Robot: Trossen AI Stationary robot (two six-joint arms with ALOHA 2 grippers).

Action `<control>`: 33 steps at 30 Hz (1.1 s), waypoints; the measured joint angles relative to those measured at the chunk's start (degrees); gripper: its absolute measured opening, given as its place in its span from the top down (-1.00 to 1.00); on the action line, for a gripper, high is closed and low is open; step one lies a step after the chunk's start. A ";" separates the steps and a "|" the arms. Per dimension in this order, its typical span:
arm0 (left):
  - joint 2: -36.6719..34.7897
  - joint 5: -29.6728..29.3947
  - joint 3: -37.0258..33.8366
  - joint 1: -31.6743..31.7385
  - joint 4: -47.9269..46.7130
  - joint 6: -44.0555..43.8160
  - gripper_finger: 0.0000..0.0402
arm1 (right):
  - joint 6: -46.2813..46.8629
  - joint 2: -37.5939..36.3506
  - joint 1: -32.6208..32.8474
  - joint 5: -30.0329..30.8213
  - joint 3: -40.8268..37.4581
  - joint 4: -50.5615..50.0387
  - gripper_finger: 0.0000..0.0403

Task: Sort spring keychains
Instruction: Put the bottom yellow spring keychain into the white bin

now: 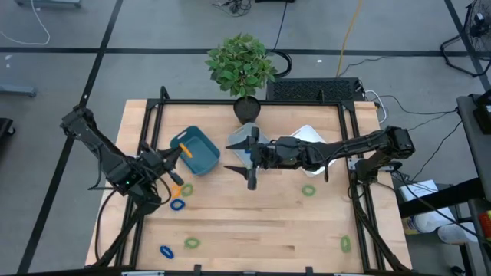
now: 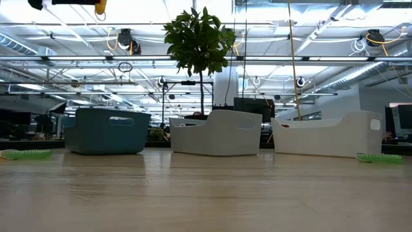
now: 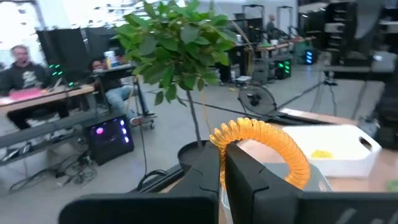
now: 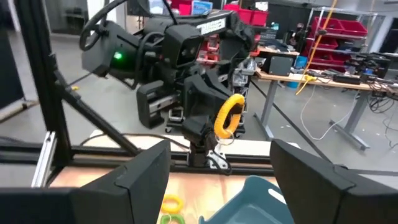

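My left gripper is raised over the left rim of the teal bin and is shut on an orange spring keychain, which also shows in the right wrist view. My right gripper hovers open over the middle of the table beside the grey-blue bin, facing the left arm. On the wood lie blue keychains, green ones, and a green and orange pair. A yellow piece lies inside the white bin. My left gripper pinches the orange keychain between its two fingers at one side of the coiled loop. The fingers come from the table's left. The rest of the loop arches past the fingertips, and the keychain is lifted clear of the table and the bins.
Three bins stand in a row at the far side: teal, grey-blue and white. A potted plant stands behind them. A black frame borders the table. Bare wood lies along the near half between the scattered keychains.
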 joint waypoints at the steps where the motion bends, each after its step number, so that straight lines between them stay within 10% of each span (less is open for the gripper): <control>1: 0.09 -0.14 0.00 0.63 0.92 0.72 0.97 | 0.30 0.00 -0.08 0.03 0.00 0.37 -0.30; 8: 0.48 3.02 0.00 4.93 14.38 18.65 0.97 | -1.59 0.00 -0.07 -0.13 0.00 0.08 -0.30; 17: 0.48 31.04 0.00 12.35 50.10 62.70 0.97 | -5.05 0.02 0.84 -0.15 0.00 -2.87 -0.30; 33: 3.96 52.73 0.11 26.25 62.60 65.79 0.98 | -3.15 -0.10 1.25 -0.32 -0.02 -3.05 -0.30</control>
